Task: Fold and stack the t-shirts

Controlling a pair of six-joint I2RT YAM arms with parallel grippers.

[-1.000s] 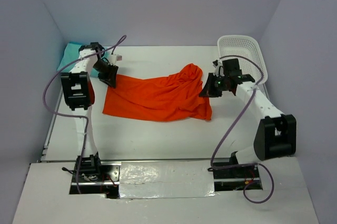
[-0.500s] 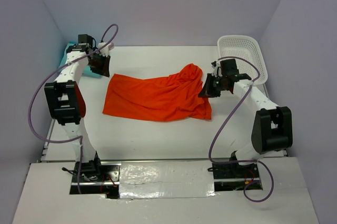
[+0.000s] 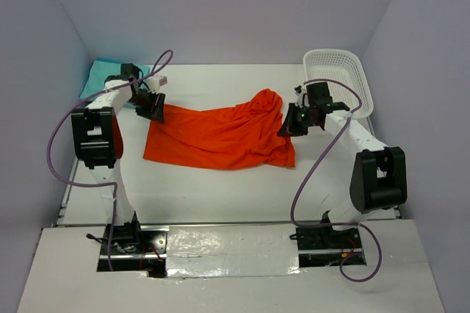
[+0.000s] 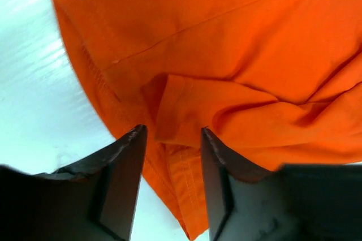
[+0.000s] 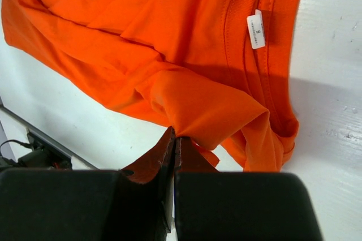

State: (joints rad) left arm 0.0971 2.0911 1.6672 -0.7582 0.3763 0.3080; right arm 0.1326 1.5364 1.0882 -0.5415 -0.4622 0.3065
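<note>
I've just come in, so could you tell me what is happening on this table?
An orange t-shirt lies rumpled on the table. The right tool is shut on a fold near the collar. The left tool hangs open over the shirt's opposite end. A teal cloth lies at the far left.

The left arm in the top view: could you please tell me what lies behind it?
A teal cloth lies in the table's far left corner. The left arm covers part of it, so whether it is folded cannot be seen.

The right gripper (image 5: 174, 140) pinches a raised fold of the orange t-shirt (image 5: 141, 20) on the white table (image 5: 331, 82), the white size label (image 5: 256, 29) showing inside the collar.
</note>
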